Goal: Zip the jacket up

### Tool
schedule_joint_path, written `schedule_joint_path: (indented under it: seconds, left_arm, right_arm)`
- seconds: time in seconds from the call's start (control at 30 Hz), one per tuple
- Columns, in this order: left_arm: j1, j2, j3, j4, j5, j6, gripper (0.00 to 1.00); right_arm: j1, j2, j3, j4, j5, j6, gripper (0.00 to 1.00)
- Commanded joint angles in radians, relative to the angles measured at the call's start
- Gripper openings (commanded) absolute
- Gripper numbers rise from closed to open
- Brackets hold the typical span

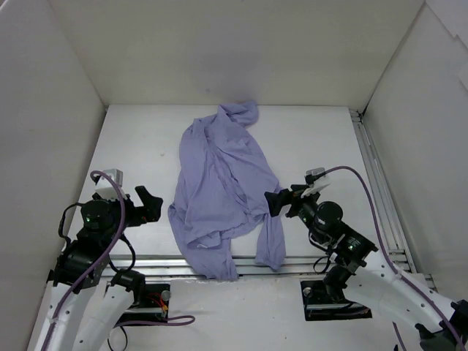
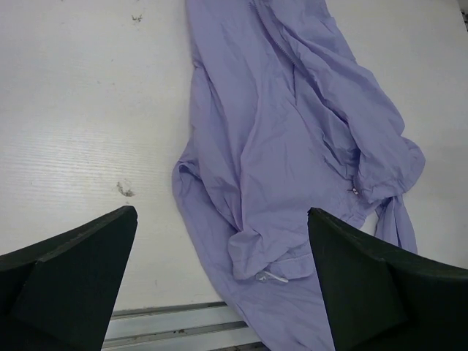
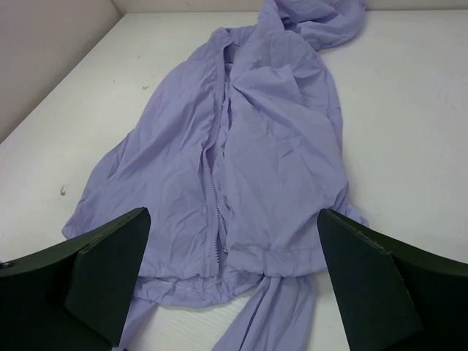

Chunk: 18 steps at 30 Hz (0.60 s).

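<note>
Two grippers wait at the near side of your table, and both are released, holding nothing. The left gripper [image 1: 150, 204] hangs just off the jacket's left edge with its jaws spread wide. The right gripper [image 1: 276, 202] sits against the garment's right side, equally spread, and neither wrist view shows any cloth between the pads. You have them flanking the work, which I judge suits a two-handed job: one side to pin the bottom, the other to draw the slider.

Between them the lavender jacket [image 1: 219, 175] lies rumpled on the white table [image 1: 139, 146], front up, its hem [image 1: 212, 267] spilling over the metal rail [image 1: 307, 269] at the near edge. One sleeve [image 1: 270, 241] also trails down across that rail beside the right gripper. From the right wrist you can see the zipper [image 3: 216, 190], a line of white teeth running up the middle, with the two front panels overlapping loosely. I cannot tell where the slider sits.

Expect the folds to get in your way: the near hem is bunched and curled under, so the zipper's bottom end is partly buried, and the draped sleeve crowds the right approach.

Farther off, the hood [image 1: 241, 113] is heaped toward the back, close to the white walls [image 1: 219, 51] that box in the table.
</note>
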Motion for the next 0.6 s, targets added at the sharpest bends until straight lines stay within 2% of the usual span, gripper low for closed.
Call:
schedule_joint_path:
  seconds: [0.0, 0.23, 0.33, 0.43, 0.57]
  left_arm:
    - [0.006, 0.020, 0.002, 0.067, 0.049, 0.002, 1.00]
    - [0.006, 0.040, 0.000, 0.050, 0.026, -0.055, 0.99]
    - [0.006, 0.058, -0.017, 0.061, 0.053, -0.086, 0.99]
    - [0.006, 0.052, -0.096, 0.143, 0.101, -0.145, 0.97]
    - [0.006, 0.089, -0.234, 0.285, 0.127, -0.198, 0.95]
  right_arm:
    - [0.009, 0.021, 0.061, 0.075, -0.006, -0.015, 0.98]
    - [0.006, 0.107, 0.110, 0.034, -0.040, -0.040, 0.98]
    - [0.012, 0.142, 0.147, 0.012, -0.048, -0.047, 0.89]
    - [0.034, 0.194, 0.187, -0.014, -0.054, -0.026, 0.76]
    - [0.092, 0.282, 0.253, -0.100, 0.003, -0.002, 0.67]
